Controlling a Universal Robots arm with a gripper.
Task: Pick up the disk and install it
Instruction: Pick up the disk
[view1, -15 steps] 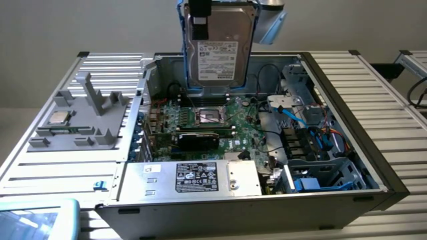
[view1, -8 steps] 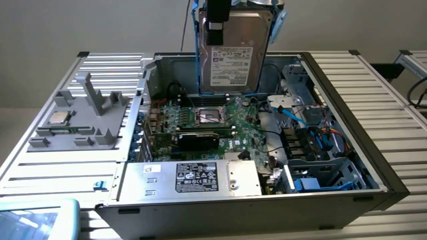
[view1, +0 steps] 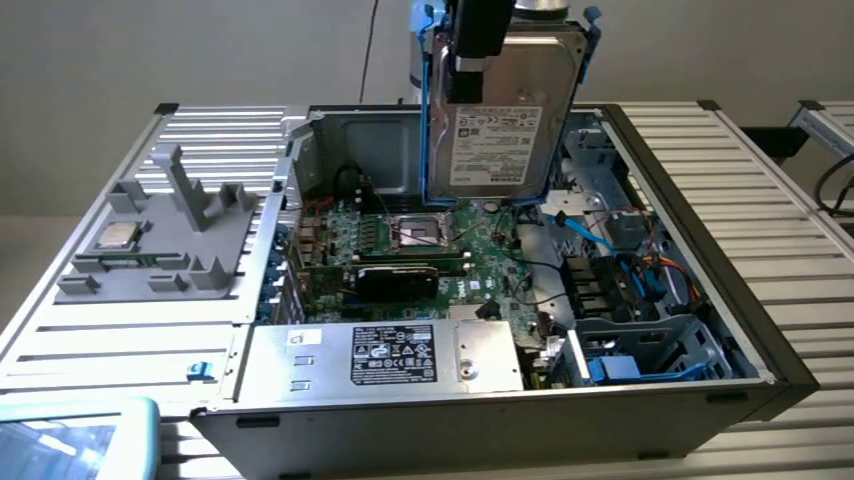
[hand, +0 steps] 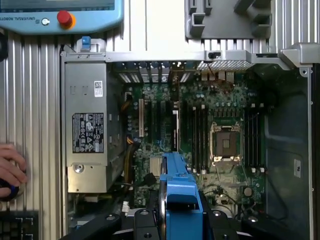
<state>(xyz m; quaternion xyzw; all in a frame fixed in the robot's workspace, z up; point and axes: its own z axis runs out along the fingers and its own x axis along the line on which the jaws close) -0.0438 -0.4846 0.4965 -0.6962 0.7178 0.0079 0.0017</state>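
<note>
Because the disk (view1: 514, 130) hangs straight down from the gripper (view1: 477, 68), which is clamped across its upper end, its long axis stands upright and its lower edge sits above the motherboard (view1: 427, 240), toward the far side of the open computer case (view1: 767, 350). It is a silver-grey drive with a white printed label, edged by a bright blue carrier whose tabs show at the top corners. Nearer, toward the exterior view's right, the drive cage (view1: 641, 355) lies well apart from it; the boxed power supply (view1: 387, 355) sits along the near wall, and a grey fixture (view1: 160, 240) rests outside on the exterior view's left
</note>
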